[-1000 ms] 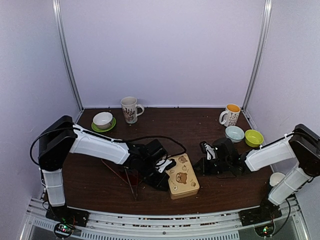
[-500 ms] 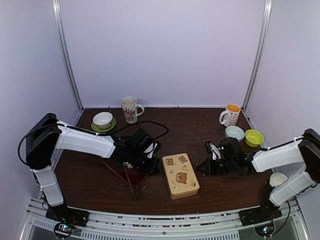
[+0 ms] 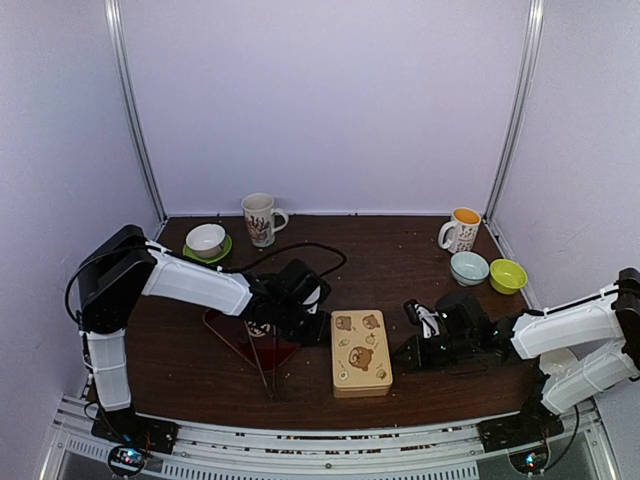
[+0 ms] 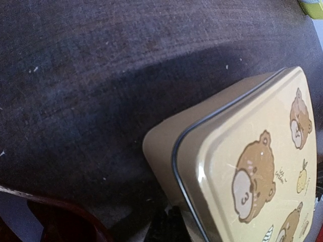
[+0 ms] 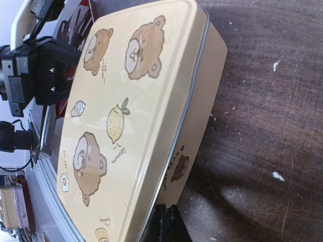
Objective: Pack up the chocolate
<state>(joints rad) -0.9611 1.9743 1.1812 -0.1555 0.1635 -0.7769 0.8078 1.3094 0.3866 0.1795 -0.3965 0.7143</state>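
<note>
The tan tin (image 3: 361, 352) with bear pictures lies shut near the table's front edge. No chocolate shows in any view. My left gripper (image 3: 322, 330) is shut, its tip against the tin's left side. In the left wrist view the tin's corner (image 4: 242, 166) fills the right half, with the dark shut fingertips (image 4: 169, 229) right by its wall. My right gripper (image 3: 398, 357) is shut too, at the tin's right side. The right wrist view shows the lid (image 5: 131, 111) close up and the shut fingertips (image 5: 169, 224) at the tin's lower edge.
A red tray (image 3: 255, 340) lies under my left arm. At the back left stand a white bowl on a green saucer (image 3: 206, 240) and a mug (image 3: 260, 218). To the right are an orange-lined mug (image 3: 462, 230), a pale blue bowl (image 3: 469, 266), a yellow-green bowl (image 3: 508, 275) and a white cup (image 3: 553, 356).
The tin has turned from skewed to square with the table edge. My left gripper pulled back, then came to the tin's left side. My right gripper moved toward the front at its right side.
</note>
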